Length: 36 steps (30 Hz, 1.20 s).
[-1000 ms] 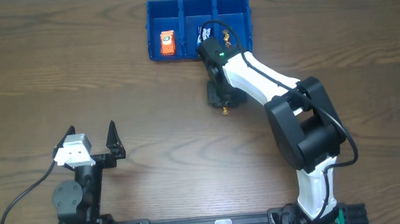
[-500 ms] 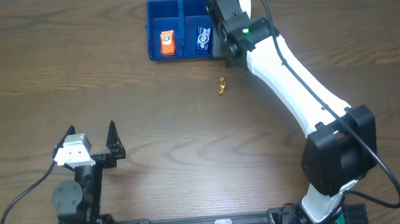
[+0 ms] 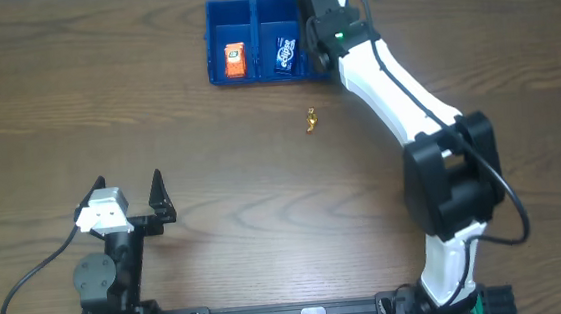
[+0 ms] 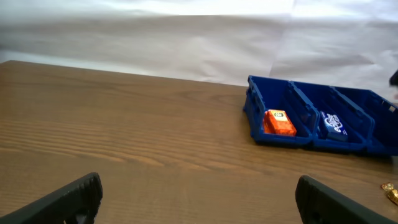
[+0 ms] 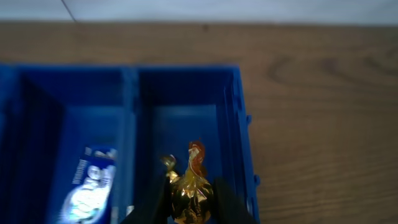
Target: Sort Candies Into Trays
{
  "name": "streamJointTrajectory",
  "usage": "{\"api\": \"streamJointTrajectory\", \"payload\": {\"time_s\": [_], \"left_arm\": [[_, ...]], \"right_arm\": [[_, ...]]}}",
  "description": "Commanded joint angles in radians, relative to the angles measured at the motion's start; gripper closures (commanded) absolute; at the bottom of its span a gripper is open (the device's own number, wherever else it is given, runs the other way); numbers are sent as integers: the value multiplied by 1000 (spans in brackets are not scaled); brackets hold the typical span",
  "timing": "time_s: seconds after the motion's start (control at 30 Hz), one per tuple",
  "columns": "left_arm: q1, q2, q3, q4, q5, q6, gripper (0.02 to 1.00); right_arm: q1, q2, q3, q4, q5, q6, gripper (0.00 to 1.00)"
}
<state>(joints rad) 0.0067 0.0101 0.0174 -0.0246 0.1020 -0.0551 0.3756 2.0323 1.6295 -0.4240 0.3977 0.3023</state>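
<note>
A blue three-compartment tray (image 3: pixel 217 10) sits at the far middle of the table. An orange candy (image 3: pixel 236 60) lies in its left compartment and a blue-wrapped candy (image 3: pixel 286 52) in the middle one. My right gripper (image 3: pixel 312 2) hangs over the right compartment (image 5: pixel 186 124), shut on a gold-wrapped candy (image 5: pixel 188 184). Another gold candy (image 3: pixel 311 121) lies on the wood in front of the tray. My left gripper (image 3: pixel 129 192) stands open near its base, holding nothing. The left wrist view shows the tray (image 4: pixel 253 107) and the orange candy (image 4: pixel 279 122) far off.
Brown wooden table (image 3: pixel 106 101) with wide free room to the left of and in front of the tray. The right arm's white link (image 3: pixel 395 83) stretches diagonally from its base toward the tray, passing to the right of the loose gold candy.
The right gripper rose from the table near the loose gold candy and travelled up to the tray's right compartment with a gold candy. The left arm has not moved.
</note>
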Motion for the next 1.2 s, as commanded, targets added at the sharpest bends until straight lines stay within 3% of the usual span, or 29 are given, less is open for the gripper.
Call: {"api": "streamJointTrajectory", "payload": {"time_s": [0.03, 0.17, 0.2, 0.23, 0.3, 0.53, 0.7, 0.8, 0.93, 1.2], "left_arm": [[6, -6, -13, -46, 1, -4, 20], [6, -6, -13, -45, 1, -4, 20], [6, -6, -13, -46, 1, -4, 20], [6, -6, -13, -46, 1, -4, 23], [6, -6, -13, -46, 1, -4, 23], [6, -6, -13, -46, 1, -4, 20], [6, -6, -13, -46, 1, -4, 23], [6, -6, -13, -45, 1, -4, 23], [6, -6, -13, -45, 1, -4, 20], [6, -6, -13, -45, 1, -4, 25]], "right_arm": [[-11, 7, 10, 6, 27, -6, 963], [-11, 8, 9, 8, 27, 8, 864], [-11, 8, 9, 5, 27, 8, 562], [-11, 8, 9, -2, 27, 9, 391], [-11, 8, 9, -23, 27, 12, 281], [-11, 7, 9, -108, 27, 65, 40], [19, -24, 10, -226, -5, 142, 3], [53, -55, 9, -377, -129, 210, 3], [75, -32, -10, -426, -213, 251, 1], [104, 40, -86, -420, -252, 275, 27]]}}
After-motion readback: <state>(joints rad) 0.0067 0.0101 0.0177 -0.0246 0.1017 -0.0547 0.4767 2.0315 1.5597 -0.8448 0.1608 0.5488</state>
